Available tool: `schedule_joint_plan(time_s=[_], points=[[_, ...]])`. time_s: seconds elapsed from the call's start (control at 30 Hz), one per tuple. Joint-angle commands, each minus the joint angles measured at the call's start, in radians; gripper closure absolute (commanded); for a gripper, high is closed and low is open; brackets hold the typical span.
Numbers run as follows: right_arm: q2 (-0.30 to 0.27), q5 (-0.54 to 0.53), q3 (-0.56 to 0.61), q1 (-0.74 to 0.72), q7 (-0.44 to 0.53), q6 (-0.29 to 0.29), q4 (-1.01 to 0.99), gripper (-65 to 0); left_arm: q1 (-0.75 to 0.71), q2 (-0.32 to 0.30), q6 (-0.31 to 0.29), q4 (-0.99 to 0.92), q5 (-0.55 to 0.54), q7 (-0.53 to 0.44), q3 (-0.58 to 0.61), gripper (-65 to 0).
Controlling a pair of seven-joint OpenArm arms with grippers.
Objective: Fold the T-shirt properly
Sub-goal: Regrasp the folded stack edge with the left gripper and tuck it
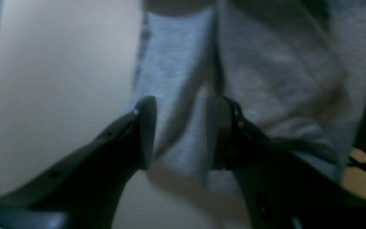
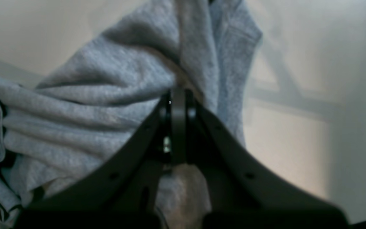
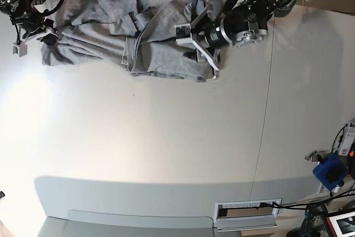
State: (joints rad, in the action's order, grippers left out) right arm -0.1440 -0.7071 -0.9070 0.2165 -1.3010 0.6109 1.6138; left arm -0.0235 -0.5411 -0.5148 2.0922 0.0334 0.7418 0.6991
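The heather-grey T-shirt (image 3: pixel 111 26) lies crumpled along the far edge of the white table (image 3: pixel 166 148), plain side showing, with folds across its middle. At the shirt's left end my right gripper (image 3: pixel 40 30) holds cloth; in the right wrist view it (image 2: pixel 178 95) is shut, with the T-shirt (image 2: pixel 91 105) bunched around its tips. My left gripper (image 3: pixel 195 34) is over the shirt's right end. In the left wrist view it (image 1: pixel 183 130) stands open, a fold of the T-shirt (image 1: pixel 281 79) lying between and beyond the fingers.
Cables and arm bases crowd the far edge behind the shirt. A seam (image 3: pixel 266 109) runs down the table's right part. A slotted plate (image 3: pixel 247 210) sits at the near edge, and a blue device (image 3: pixel 330 173) with wires stands off the table's right side.
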Motion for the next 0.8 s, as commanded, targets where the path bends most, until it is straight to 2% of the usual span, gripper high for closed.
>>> schedule_joint_plan(time_s=[0.0,0.13,0.17,0.23,0.47,0.6,0.77], points=[[-0.017,-0.018,-0.005,-0.003,0.016,0.004,0.015,0.0,0.006,-0.008,0.006,0.016,-0.003,-0.019,-0.004,-25.5],[-0.017,-0.018,-0.005,-0.003,0.016,0.004,0.015,0.0,-0.031,-0.008,-0.026,0.016,-0.006,-0.065,-0.001,-25.5],[-0.017,-0.018,-0.005,-0.003,0.016,0.004,0.015,0.0,-0.044,-0.008,-0.054,0.016,0.011,-0.085,-0.001,-25.5],[-0.017,-0.018,-0.005,-0.003,0.016,0.004,0.015,0.0,-0.071,-0.008,-0.066,0.016,0.069,-0.133,-0.001,-25.5],[-0.017,-0.018,-0.005,-0.003,0.019,0.004,0.015,0.0,-0.090,-0.008,0.012,0.016,0.157,-0.179,-0.001,-25.5],[-0.017,-0.018,-0.005,-0.003,0.021,0.004,0.015,0.0,-0.090,-0.008,0.077,0.016,0.204,-0.190,-0.001,-25.5],[-0.017,-0.018,-0.005,-0.003,0.023,0.004,0.015,0.0,-0.093,-0.008,0.077,0.013,0.211,-0.204,-0.001,-25.5]])
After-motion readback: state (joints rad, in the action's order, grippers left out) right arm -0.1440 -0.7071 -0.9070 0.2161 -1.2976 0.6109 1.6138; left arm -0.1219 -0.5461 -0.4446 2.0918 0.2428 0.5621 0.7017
